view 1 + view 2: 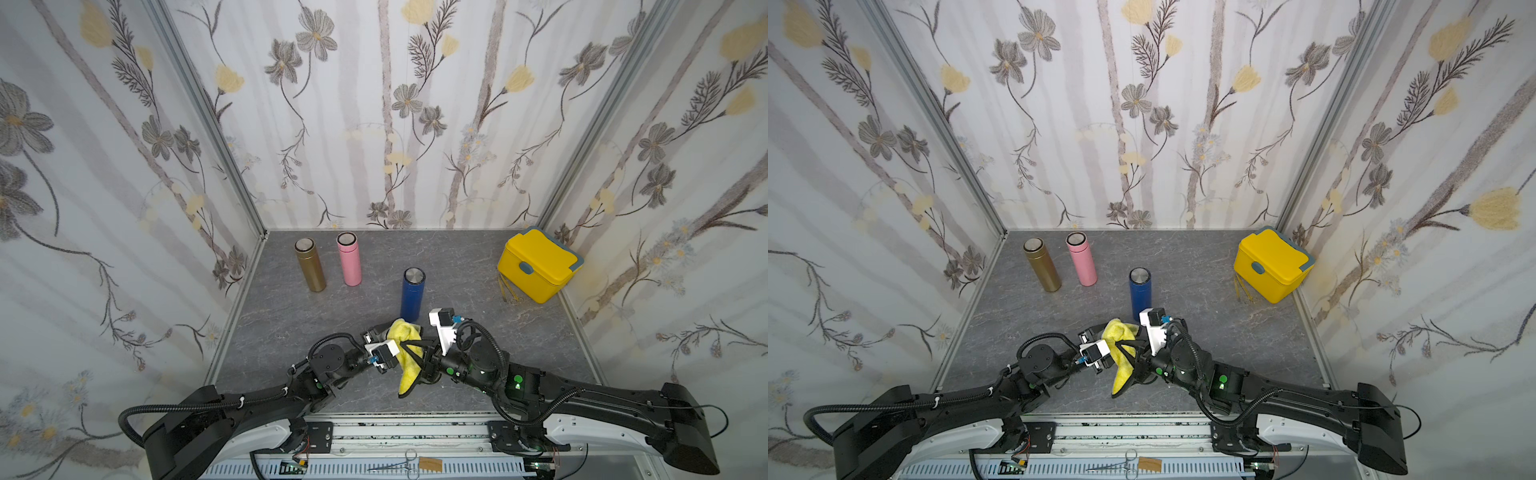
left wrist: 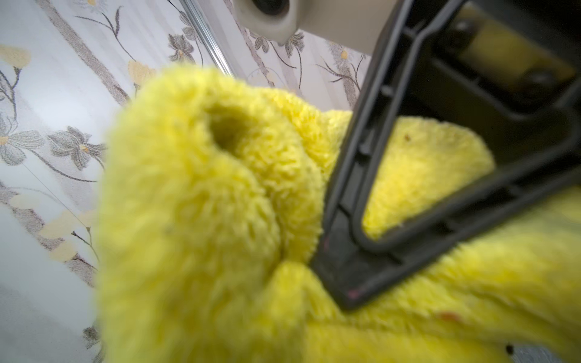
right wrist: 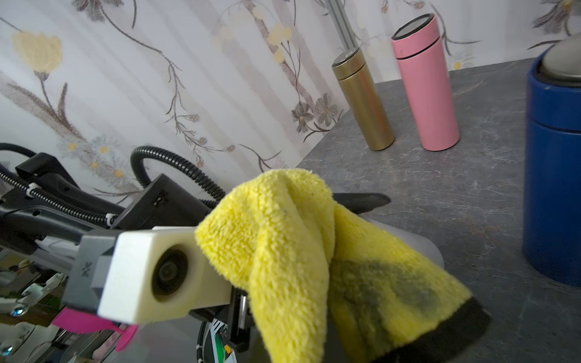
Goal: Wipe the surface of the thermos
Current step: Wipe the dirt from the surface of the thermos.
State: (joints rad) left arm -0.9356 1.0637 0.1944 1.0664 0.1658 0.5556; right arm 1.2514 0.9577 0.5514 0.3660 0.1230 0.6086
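Note:
Three thermoses stand upright on the grey table (image 1: pixel 291 316): a blue one (image 1: pixel 412 295) (image 3: pixel 553 176) near the middle, and a gold one (image 1: pixel 311 266) and a pink one (image 1: pixel 349 259) at the back left. A fluffy yellow cloth (image 1: pixel 405 336) (image 2: pixel 204 220) (image 3: pixel 283 235) is held in the air just in front of the blue thermos and hangs down towards the table. My left gripper (image 1: pixel 388 330) is closed around a pale grey thermos under it, its jaws partly hidden by the cloth. My right gripper (image 1: pixel 411 347) is shut on the cloth from the other side; one of its black fingers (image 2: pixel 345 220) presses into the pile.
A yellow lidded box (image 1: pixel 538 266) sits at the back right by the wall, with thin metal tweezers (image 1: pixel 509 291) beside it. Floral walls close the table on three sides. Forceps (image 1: pixel 399 463) lie on the front rail.

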